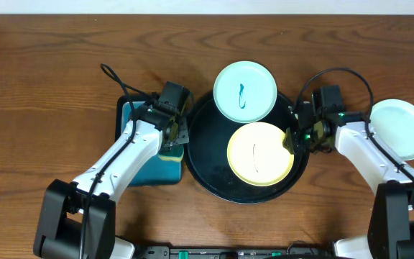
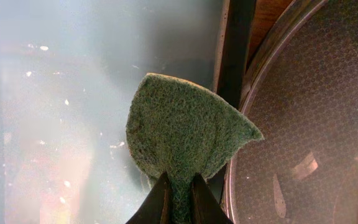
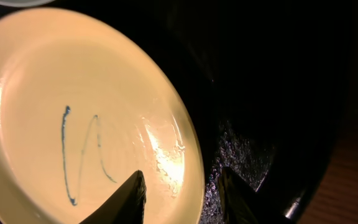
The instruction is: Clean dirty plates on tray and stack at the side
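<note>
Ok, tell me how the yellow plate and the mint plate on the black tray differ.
The yellow plate bears a blue zigzag; the mint plate a short blue squiggle. The yellow plate lies inside the black tray; the mint plate overhangs its far rim. The right gripper straddles the yellow plate's edge; the mint plate is untouched. Both are round and marked.

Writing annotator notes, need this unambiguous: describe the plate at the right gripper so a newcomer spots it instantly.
Find the large round black tray mid-table. On its near right part lies the yellow plate, its rim between the right gripper's fingers. It alone is pale yellow with a thin zigzag line; the far-rim plate and the off-tray plate at right are mint-white.
</note>
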`<state>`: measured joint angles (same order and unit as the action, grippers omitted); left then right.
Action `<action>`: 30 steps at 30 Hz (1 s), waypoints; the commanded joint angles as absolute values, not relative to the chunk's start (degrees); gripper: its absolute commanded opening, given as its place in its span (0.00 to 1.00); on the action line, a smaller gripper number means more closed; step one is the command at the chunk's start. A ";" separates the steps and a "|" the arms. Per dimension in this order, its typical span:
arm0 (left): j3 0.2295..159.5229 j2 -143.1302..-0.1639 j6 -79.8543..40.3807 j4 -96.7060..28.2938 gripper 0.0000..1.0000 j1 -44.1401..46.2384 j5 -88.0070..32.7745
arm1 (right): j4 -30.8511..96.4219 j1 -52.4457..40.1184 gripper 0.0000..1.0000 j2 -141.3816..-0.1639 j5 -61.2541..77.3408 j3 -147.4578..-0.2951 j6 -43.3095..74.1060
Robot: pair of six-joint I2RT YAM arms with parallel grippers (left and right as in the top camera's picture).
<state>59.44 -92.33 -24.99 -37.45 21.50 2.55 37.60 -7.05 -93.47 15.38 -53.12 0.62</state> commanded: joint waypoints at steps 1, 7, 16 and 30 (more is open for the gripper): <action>58.83 -92.51 -24.03 -37.50 0.07 21.54 2.39 | 36.38 -7.62 0.36 -92.60 14.92 -51.16 3.16; 58.83 -92.51 -24.03 -37.50 0.07 21.54 2.42 | 35.14 -7.62 0.33 -92.60 18.09 -49.78 3.38; 58.83 -92.51 -24.03 -37.50 0.08 21.54 2.39 | 35.42 -7.66 0.27 -92.60 18.48 -49.69 6.61; 58.83 -92.51 -24.03 -37.50 0.08 21.54 2.39 | 35.03 -7.97 0.01 -92.62 18.44 -47.00 9.23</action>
